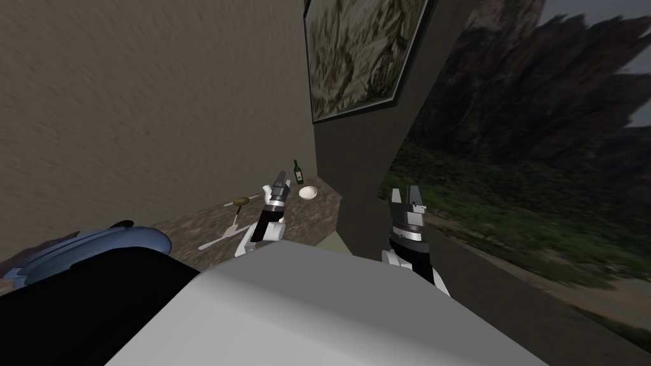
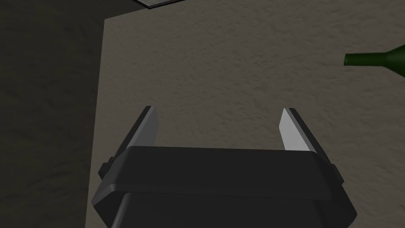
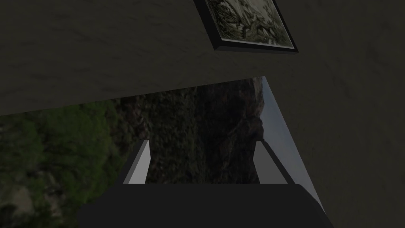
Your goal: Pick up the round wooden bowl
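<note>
The pale bowl (image 1: 308, 192) rests on the speckled surface (image 1: 318, 221), just right of the left claw (image 1: 280, 175) and near a green bottle (image 1: 297, 171). The left claw and the right claw (image 1: 405, 191) stand wide open, holding nothing.

The bowl (image 1: 308, 192) is small, round and drawn a pale off-white. It sits upright with its open side up, at the far right end of the mottled brown bench (image 1: 311, 219), just right of and nearer than the green bottle (image 1: 297, 172).
</note>
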Available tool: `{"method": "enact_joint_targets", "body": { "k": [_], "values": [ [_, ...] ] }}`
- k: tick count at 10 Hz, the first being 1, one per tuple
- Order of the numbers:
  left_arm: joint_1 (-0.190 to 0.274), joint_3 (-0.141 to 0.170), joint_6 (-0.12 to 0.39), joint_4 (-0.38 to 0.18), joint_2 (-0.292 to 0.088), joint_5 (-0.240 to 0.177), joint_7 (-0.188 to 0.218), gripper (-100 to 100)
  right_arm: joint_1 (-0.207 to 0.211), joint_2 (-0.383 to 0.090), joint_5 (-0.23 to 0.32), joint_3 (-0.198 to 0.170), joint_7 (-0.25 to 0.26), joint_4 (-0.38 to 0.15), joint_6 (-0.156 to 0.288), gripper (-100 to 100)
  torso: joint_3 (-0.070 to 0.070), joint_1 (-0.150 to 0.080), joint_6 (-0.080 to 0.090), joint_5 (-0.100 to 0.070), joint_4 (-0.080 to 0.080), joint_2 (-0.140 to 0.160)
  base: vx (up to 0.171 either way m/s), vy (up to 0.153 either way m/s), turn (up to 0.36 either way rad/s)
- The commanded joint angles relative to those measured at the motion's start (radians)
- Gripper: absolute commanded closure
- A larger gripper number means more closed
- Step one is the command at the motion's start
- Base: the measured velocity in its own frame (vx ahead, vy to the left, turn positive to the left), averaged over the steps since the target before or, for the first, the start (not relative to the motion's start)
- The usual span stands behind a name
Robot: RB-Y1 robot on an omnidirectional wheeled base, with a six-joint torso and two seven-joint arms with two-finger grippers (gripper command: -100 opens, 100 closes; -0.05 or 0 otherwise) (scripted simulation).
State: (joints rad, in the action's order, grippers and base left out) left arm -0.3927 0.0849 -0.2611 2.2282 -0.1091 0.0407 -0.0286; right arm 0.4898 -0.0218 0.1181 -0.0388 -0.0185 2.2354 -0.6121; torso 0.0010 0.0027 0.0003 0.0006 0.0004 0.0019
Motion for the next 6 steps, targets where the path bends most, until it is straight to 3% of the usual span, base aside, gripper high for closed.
{"method": "enact_joint_targets", "body": {
  "k": [1,4,5,6],
  "values": [
    [0.043,-0.002,0.016,-0.033,-0.004,0.0,-0.004,-100,0.0,0.0,0.0,0.0,0.0,0.0,0.0,0,0.0,0.0,0.0,0.0,0.0,0.0,-0.033,0.025,-0.041],
    [0.126,0.006,0.097,-0.102,-0.026,-0.014,0.001,-100,0.0,0.0,0.0,0.0,0.0,0.0,0.0,0,0.0,-0.002,0.0,0.0,0.0,-0.001,-0.026,0.014,-0.058],
    [0.147,0.006,0.097,-0.102,-0.026,-0.014,0.001,-100,0.0,0.0,0.0,0.0,0.0,0.0,0.0,0,0.0,-0.002,0.0,0.0,0.0,-0.001,-0.023,0.013,-0.051],
    [0.183,0.01,0.14,-0.142,-0.034,-0.022,0.004,-100,0.0,0.0,0.0,0.0,0.0,0.0,0.0,0,0.0,-0.002,0.0,0.0,0.0,-0.001,-0.031,0.018,-0.079]
  ]
}}
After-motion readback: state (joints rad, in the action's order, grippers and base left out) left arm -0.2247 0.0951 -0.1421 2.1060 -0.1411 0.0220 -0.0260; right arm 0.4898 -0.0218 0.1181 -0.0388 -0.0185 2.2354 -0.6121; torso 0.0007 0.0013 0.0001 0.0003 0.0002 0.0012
